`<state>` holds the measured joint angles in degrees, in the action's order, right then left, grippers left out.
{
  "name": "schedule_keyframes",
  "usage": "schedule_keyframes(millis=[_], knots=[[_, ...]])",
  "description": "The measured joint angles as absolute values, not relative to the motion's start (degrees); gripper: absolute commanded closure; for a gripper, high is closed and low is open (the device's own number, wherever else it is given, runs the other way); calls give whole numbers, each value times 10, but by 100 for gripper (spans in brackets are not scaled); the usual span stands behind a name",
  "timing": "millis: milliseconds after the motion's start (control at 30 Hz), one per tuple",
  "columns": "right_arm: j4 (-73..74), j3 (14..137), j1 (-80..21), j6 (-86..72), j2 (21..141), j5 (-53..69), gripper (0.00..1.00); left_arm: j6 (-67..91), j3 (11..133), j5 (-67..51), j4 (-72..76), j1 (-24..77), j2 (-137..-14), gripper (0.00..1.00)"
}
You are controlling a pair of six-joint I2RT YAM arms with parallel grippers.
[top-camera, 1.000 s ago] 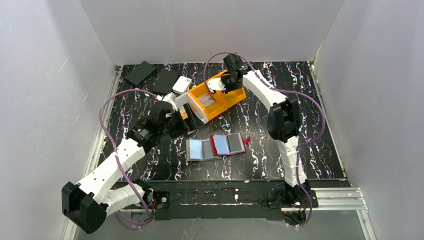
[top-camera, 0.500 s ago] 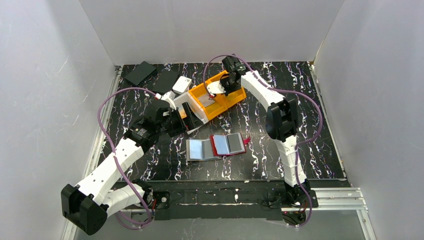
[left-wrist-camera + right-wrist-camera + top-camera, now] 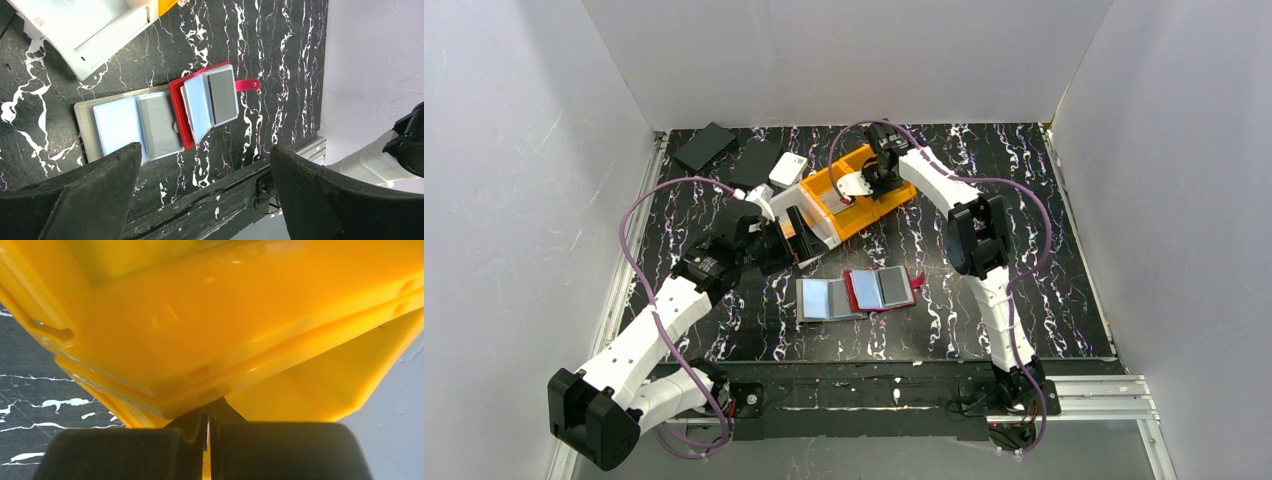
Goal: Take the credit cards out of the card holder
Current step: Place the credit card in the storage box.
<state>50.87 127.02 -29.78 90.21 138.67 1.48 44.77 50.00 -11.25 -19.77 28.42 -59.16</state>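
The red card holder [image 3: 882, 288] lies open on the black marbled worktop [image 3: 1074, 250], near the front edge and between the two arms. Its left side overlaps the right edge of a second, grey card holder [image 3: 822, 299], also open. Each shows clear sleeves with a pale blue card on the left and a grey one on the right. Nothing printed on the cards can be read, and how many cards sit underneath cannot be told. A red strap with a snap [image 3: 248, 84] sticks out from the red holder's right side.

The left end effector [image 3: 792, 234] hangs above the worktop just behind the holders, released, with its fingers [image 3: 75, 200] spread wide and holding nothing. In the left wrist view they frame both holders from above without touching them.

Just behind stands a white bin [image 3: 816, 222], and against its right side a yellow bin [image 3: 876, 200], set at an angle. The right end effector [image 3: 861, 183] reaches into the yellow bin, clenched. In its wrist view the yellow wall fills almost the whole view, and whether anything thin is pinched between the black fingers [image 3: 125, 455] cannot be told. The bin's contents are mostly hidden by the arm.

At the back left lie two flat black items [image 3: 705, 145] and a small white box [image 3: 788, 170].
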Motion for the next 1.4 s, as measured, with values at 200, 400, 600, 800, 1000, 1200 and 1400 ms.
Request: schedule_keyframes(millis=[200,400,600,800,1000,1200,1400], knots=[[502,1273,-296,902,1389,17,90,448,499,-116,-197,282,-592,1],[486,1273,-296,902,1394,17,86,448,495,-120,-197,280,-592,1],[472,1277,-294,902,1401,17,76,451,492,-124,-197,278,-592,1],[454,1277,-290,902,1404,18,72,453,492,-128,-197,277,-592,1],[435,1277,-289,899,1406,19,66,457,492,-131,-194,275,-592,1],[410,1277,-289,888,1407,19,58,461,492,-134,-193,275,-592,1],[372,1277,-289,864,1409,24,50,463,491,-138,-194,275,-589,1]])
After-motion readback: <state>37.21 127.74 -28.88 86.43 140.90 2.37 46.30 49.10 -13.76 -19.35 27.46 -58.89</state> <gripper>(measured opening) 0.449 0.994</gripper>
